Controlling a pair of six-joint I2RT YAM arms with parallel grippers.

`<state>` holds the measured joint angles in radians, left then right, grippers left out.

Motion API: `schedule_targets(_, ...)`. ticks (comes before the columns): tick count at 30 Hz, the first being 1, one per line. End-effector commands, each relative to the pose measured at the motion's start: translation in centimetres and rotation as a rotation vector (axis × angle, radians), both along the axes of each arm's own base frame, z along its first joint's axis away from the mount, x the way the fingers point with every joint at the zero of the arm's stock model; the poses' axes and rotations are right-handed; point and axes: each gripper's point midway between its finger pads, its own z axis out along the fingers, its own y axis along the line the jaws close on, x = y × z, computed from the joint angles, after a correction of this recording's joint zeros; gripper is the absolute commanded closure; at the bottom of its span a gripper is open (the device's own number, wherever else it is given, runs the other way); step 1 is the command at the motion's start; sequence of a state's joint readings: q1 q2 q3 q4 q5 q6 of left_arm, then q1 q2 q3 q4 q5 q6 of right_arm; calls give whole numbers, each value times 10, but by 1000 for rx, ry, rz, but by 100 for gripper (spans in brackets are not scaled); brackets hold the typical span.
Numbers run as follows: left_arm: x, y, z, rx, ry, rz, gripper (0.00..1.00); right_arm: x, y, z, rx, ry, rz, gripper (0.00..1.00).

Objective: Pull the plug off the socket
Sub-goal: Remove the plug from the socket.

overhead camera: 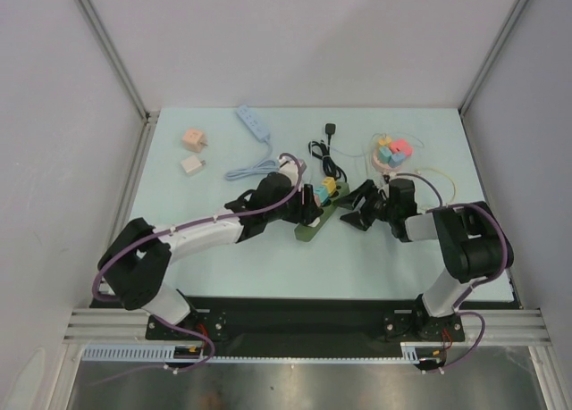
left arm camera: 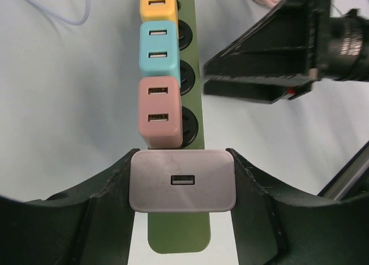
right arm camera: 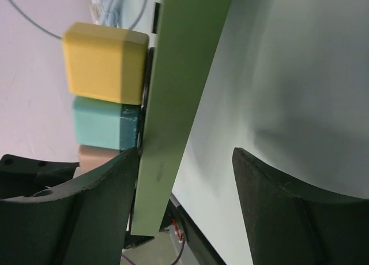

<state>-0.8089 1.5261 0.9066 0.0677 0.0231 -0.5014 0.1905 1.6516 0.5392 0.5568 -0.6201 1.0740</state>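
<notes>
Grey matte plastic is filling the gap of the left gripper [left arm camera: 182, 161]. Its black fingers [left arm camera: 104, 201] are pressing on the two short sides of the grey plug [left arm camera: 182, 180], a rounded block with one USB slot facing back along the wrist. The plug is sitting directly between the pads, at the near end of the green socket strip [left arm camera: 179, 239], and appears not yet pulled free.

The strip's long axis is running straight ahead of this pincer. It is carrying a pink plug [left arm camera: 159, 112] close against the grey one, then a teal plug [left arm camera: 159, 48] and a yellow plug [left arm camera: 157, 4] farther beyond the fingertips. All are smooth, soft-cornered blocks.

The right gripper [right arm camera: 185, 155] is standing open, with the strip's thin edge lying against one finger and bare table showing in the rest of the gap. Since the left arm is already gripping the plug, the pull probably needs to go back along its own approach while the right one is bracing the strip.
</notes>
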Motion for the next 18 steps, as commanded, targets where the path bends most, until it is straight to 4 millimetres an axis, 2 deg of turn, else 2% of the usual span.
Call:
schedule_targets(1, 9, -33, 59, -215, -100, -60, 100, 9, 17, 15, 87, -14, 27, 28)
schedule_targets(6, 4, -38, 55, -243, -78, -78, 100, 8, 25, 9, 94, 12, 48, 33)
schedule_targets(12, -1, -43, 47, -269, -40, -96, 100, 9, 27, 8, 100, 23, 43, 41)
schedule_targets(18, -9, -48, 43, -279, -21, -110, 100, 11, 25, 5, 77, 21, 38, 60)
